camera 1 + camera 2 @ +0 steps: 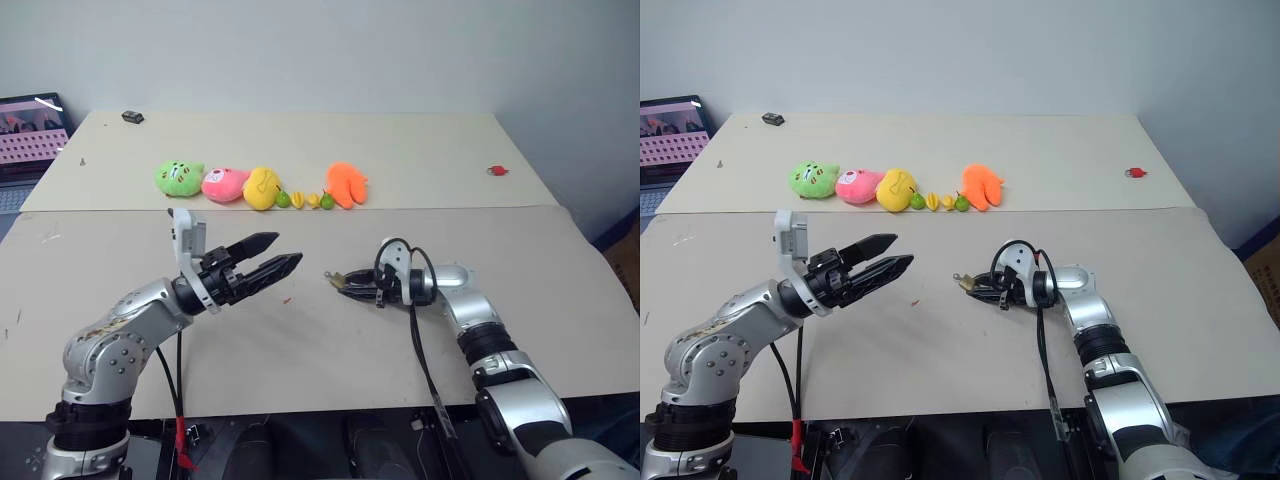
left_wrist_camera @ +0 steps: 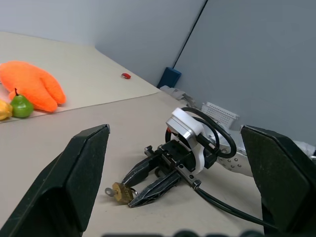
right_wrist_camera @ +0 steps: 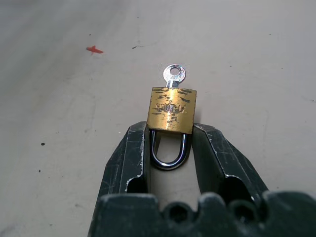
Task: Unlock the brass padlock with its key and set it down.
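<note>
My right gripper (image 1: 345,282) reaches in from the right, low over the near table, shut on the brass padlock (image 3: 172,109). Its two fingertips (image 3: 139,133) pinch the sides of the gold body, and the silver shackle loop (image 3: 170,157) sits back between the fingers. The key (image 3: 174,75) sticks out of the far end of the body, its round head free. In the left wrist view the padlock (image 2: 121,191) hangs just above the tabletop. My left gripper (image 1: 288,249) is open and holds nothing. It hovers a short way left of the padlock, pointing at it.
Along the far table stand green (image 1: 179,178), pink (image 1: 224,184), yellow (image 1: 262,187) and orange (image 1: 346,184) plush toys, with small toy fruits (image 1: 305,199) among them. A red item (image 1: 497,171) lies far right, a dark one (image 1: 132,117) far left. A laptop screen (image 1: 30,130) sits beyond the left edge.
</note>
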Controlling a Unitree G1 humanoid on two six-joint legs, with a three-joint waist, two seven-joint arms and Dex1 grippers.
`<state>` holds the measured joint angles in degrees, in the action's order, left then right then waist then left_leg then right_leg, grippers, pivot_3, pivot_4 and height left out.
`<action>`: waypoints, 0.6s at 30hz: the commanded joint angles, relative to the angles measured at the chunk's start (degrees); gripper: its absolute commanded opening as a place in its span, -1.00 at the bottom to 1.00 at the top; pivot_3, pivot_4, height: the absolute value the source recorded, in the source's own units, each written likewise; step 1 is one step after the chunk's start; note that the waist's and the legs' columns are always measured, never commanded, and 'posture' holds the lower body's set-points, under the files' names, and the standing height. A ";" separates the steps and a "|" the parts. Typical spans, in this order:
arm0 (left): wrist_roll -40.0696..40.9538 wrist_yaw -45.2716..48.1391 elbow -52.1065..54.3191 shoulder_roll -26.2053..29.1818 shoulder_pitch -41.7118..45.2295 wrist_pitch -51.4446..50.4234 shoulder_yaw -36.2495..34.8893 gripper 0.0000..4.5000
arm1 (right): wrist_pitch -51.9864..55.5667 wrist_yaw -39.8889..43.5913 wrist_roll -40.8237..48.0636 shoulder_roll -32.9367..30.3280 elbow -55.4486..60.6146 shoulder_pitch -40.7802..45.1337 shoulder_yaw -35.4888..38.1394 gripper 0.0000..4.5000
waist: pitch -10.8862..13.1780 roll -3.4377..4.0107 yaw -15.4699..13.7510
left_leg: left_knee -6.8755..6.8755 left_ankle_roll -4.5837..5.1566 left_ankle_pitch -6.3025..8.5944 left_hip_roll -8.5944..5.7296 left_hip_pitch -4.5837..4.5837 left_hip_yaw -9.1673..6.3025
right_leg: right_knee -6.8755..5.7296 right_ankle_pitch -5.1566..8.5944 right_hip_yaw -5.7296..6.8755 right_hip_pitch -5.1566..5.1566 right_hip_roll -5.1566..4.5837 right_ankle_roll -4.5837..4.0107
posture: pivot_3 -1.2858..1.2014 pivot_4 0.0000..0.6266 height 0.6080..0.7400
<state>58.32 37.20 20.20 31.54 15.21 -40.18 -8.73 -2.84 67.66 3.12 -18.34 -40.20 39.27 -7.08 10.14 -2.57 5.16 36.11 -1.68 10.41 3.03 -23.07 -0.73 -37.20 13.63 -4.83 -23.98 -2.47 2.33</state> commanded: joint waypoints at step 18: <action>-1.77 5.60 -3.37 -0.77 6.66 -2.50 2.51 1.00 | -4.39 -9.80 0.59 3.52 1.77 -9.27 -0.81 -0.61 | -0.67 -1.02 0.50 | -0.26 -0.14 0.11 0.02 1.69 -0.04 | 0.31 0.42 -0.01 1.68 0.02 -0.27 | 0.03 -0.52 0.65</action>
<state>56.36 41.57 16.36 30.55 20.37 -42.41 -6.46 -11.42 55.21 2.48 -15.20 -38.44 32.40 -6.76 9.47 -3.59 5.66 35.83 -1.85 10.54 3.05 -21.40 -0.78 -36.90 14.07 -4.83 -22.32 -2.45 2.13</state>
